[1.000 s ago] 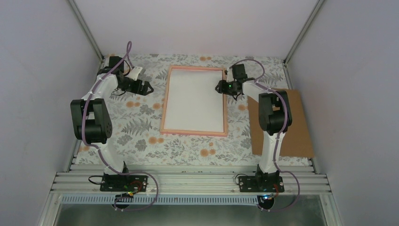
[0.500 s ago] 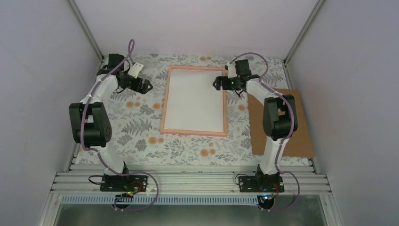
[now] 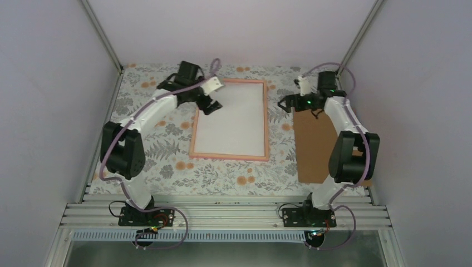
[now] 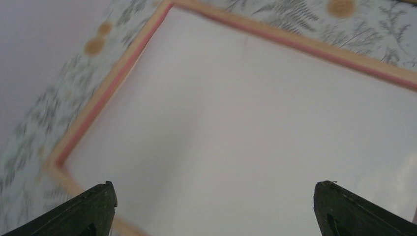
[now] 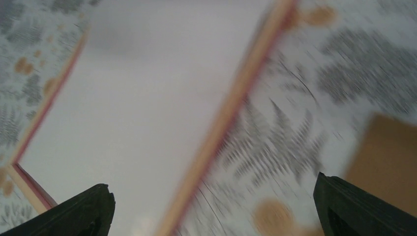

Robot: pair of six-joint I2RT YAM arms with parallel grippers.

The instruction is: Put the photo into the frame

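Observation:
The pink frame [image 3: 229, 157] lies flat mid-table, and its inside shows only a plain white surface [image 3: 231, 119]. No sunset print shows in any view, so the photo is hidden or out of view. My left gripper [image 3: 210, 107] hovers over the frame's upper-left part, open and empty. In the left wrist view its fingertips [image 4: 101, 204] stand wide apart above the white surface, near the frame's rim [image 4: 113, 78]. My right gripper [image 3: 285, 103] is open and empty over the floral cloth, just right of the frame. The right wrist view is blurred and shows the frame's rim [image 5: 231, 113] between the spread fingers.
A brown backing board [image 3: 328, 144] lies right of the frame, under the right arm, and shows as a brown corner [image 5: 388, 157] in the right wrist view. Floral cloth [image 3: 161, 150] covers the table. Walls close in on the left, back and right.
The left arm swung right, from beside the frame to over its upper-left part. The right arm drew back rightward off the frame's edge, and its jaws spread wide.

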